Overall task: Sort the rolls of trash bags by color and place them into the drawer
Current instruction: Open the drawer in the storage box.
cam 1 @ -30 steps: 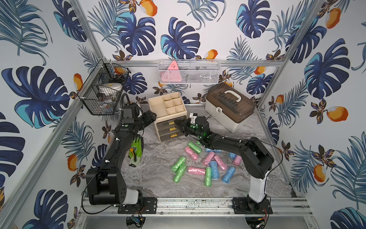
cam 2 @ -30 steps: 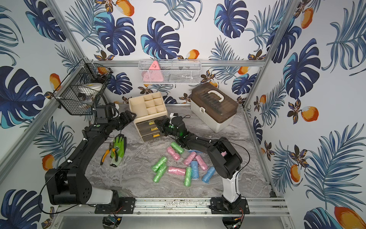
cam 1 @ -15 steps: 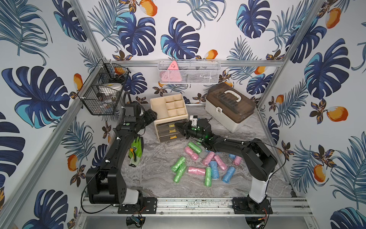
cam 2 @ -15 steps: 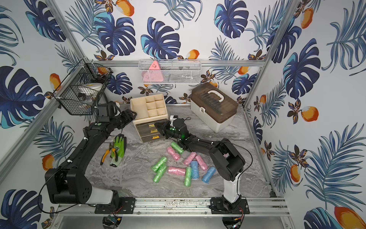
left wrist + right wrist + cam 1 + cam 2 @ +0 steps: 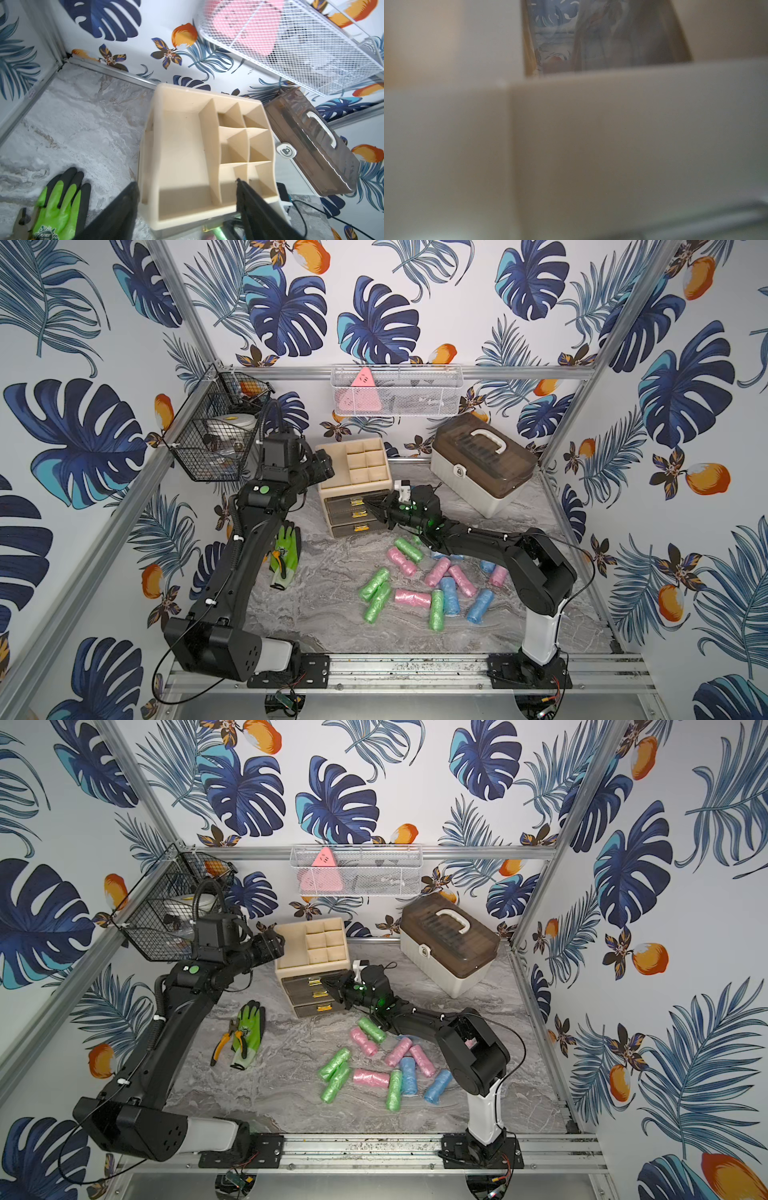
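Several rolls of trash bags lie loose on the marble floor in both top views: green (image 5: 409,549), pink (image 5: 411,598) and blue (image 5: 449,600). Behind them stands the beige organizer (image 5: 353,460) with three grey drawers (image 5: 345,514), all pushed in. My right gripper (image 5: 368,505) reaches the top drawer's gold handle (image 5: 313,982), fingers together on it. The right wrist view shows mostly the blurred beige organizer wall (image 5: 612,145). My left gripper (image 5: 186,182) is open. It hovers at the left edge of the organizer's open top (image 5: 182,145).
A green work glove (image 5: 284,551) with pliers (image 5: 226,1042) lies left of the drawers. A brown-lidded case (image 5: 482,468) stands at the back right. A black wire basket (image 5: 212,439) hangs on the left wall, a white mesh basket (image 5: 395,389) on the back wall.
My left gripper has moved up at the organizer's left edge. The right gripper stays at the top drawer's handle, barely shifted.
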Robot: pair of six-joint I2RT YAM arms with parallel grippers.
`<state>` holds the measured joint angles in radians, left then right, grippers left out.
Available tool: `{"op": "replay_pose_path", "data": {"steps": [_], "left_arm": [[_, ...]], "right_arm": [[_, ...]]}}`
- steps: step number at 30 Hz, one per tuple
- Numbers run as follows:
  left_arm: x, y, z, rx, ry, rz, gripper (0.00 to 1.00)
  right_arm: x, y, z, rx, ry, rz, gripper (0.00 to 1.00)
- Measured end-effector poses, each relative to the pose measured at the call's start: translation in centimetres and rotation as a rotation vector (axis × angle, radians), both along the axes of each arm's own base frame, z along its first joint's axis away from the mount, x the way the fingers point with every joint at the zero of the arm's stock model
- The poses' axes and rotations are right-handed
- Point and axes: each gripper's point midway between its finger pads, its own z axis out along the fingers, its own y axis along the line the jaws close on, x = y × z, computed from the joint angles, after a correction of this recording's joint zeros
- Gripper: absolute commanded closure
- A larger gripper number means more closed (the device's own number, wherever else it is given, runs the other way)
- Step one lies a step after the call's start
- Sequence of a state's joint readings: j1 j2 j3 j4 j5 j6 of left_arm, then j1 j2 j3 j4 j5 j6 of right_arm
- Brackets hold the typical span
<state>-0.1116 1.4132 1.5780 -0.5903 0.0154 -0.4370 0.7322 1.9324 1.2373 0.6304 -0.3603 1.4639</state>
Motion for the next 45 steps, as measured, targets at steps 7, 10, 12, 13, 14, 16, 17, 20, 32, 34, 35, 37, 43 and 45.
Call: {"op": "replay_pose_path", "data": {"steps": [7, 10, 12, 13, 14, 16, 17, 20, 32, 34, 35, 37, 43, 45], "left_arm": [[2.2, -4.0, -2.2, 0.141, 0.126, -0.120, 0.24], [2.7, -4.5, -3.8, 0.185, 0.179, -0.134, 0.25], [2.9, -4.6, -4.7, 0.208, 0.205, -0.139, 0.27], [3.0, -4.7, -5.0, 0.215, 0.214, -0.141, 0.28], [3.3, -4.7, -5.4, 0.220, 0.222, -0.139, 0.29], [3.7, -4.8, -6.0, 0.229, 0.234, -0.136, 0.32], [3.9, -4.8, -6.3, 0.232, 0.240, -0.135, 0.33], [4.4, -4.7, -7.1, 0.241, 0.256, -0.129, 0.35], [4.4, -4.9, -6.6, 0.201, 0.210, -0.110, 0.37], [4.3, -4.9, -6.2, 0.194, 0.197, -0.106, 0.37], [4.5, -4.9, -6.1, 0.189, 0.189, -0.102, 0.38], [4.7, -4.9, -5.9, 0.181, 0.180, -0.092, 0.43], [6.3, -5.2, -6.0, 0.178, 0.168, -0.088, 0.57], [6.7, -5.3, -6.7, 0.181, 0.182, -0.089, 0.61]], "right_arm": [[0.0, 0.4, 0.0, -0.019, 0.004, 0.019, 0.95], [0.0, 0.5, 0.0, -0.022, 0.005, 0.025, 0.95], [0.0, 0.6, 0.0, -0.027, 0.005, 0.029, 0.94], [0.0, 0.6, 0.0, -0.028, 0.003, 0.030, 0.94], [0.0, 0.6, 0.0, -0.029, 0.005, 0.032, 0.94], [0.0, 0.7, 0.0, -0.030, 0.004, 0.033, 0.94], [0.0, 0.7, 0.0, -0.030, 0.002, 0.035, 0.94], [0.0, 0.8, -0.1, -0.031, -0.001, 0.044, 0.94], [-0.1, 0.8, -0.1, -0.032, -0.003, 0.051, 0.94], [-0.1, 0.8, -0.1, -0.032, -0.003, 0.052, 0.94], [0.0, 0.8, -0.1, -0.032, -0.003, 0.052, 0.95], [-0.1, 0.8, -0.1, -0.031, -0.003, 0.054, 0.95], [-0.1, 0.8, -0.2, -0.026, -0.008, 0.055, 0.95], [-0.1, 0.8, -0.2, -0.024, -0.009, 0.057, 0.95]]}}
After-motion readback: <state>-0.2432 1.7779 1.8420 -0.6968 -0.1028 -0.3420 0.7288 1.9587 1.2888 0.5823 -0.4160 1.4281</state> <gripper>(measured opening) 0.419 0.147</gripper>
